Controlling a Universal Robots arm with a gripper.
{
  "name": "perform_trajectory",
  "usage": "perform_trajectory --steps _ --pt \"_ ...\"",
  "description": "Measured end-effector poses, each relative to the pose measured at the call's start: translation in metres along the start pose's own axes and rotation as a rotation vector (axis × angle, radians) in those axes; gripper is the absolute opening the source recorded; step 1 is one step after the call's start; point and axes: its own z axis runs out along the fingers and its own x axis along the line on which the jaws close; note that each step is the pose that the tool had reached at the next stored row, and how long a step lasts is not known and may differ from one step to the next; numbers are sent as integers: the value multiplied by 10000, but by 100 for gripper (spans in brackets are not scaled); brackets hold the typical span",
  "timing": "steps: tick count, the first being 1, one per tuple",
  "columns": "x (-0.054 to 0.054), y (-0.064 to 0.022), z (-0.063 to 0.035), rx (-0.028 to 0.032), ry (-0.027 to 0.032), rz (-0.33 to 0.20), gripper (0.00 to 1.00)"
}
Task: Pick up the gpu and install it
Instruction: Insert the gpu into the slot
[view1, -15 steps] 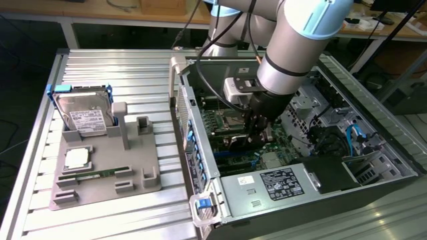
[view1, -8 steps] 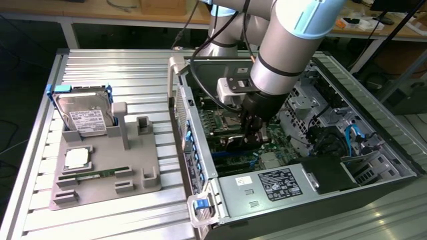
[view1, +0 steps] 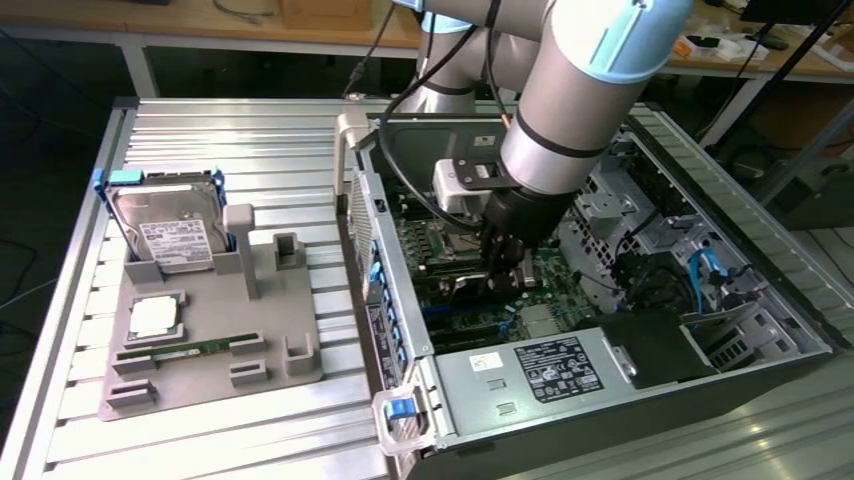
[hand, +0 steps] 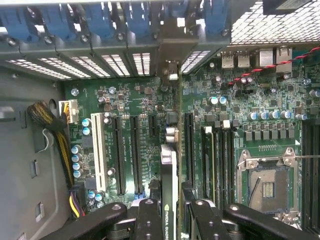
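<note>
Inside the PC case (hand: 30, 150), pincer (hand: 171, 210) clamped on gpu (hand: 169, 165), held edge-on betw. its fingers (hand: 148, 220).

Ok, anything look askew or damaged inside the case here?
Nothing stands out: the gripper holds the gpu edge-on over the motherboard, parallel to its slots, with no visible tilt or damage.

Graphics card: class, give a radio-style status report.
Hand shut on graphics card. Card edge-on over motherboard slots, inside computer case. Cable bundle off to one side, apart.
</note>
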Motion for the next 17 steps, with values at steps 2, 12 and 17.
perform_trajectory --steps 2,12,17 --pt "6 -3 0 1 2 -5 27" --pt "7 -4 9 2 2 11 27" --pt "7 -4 15 2 1 11 27"
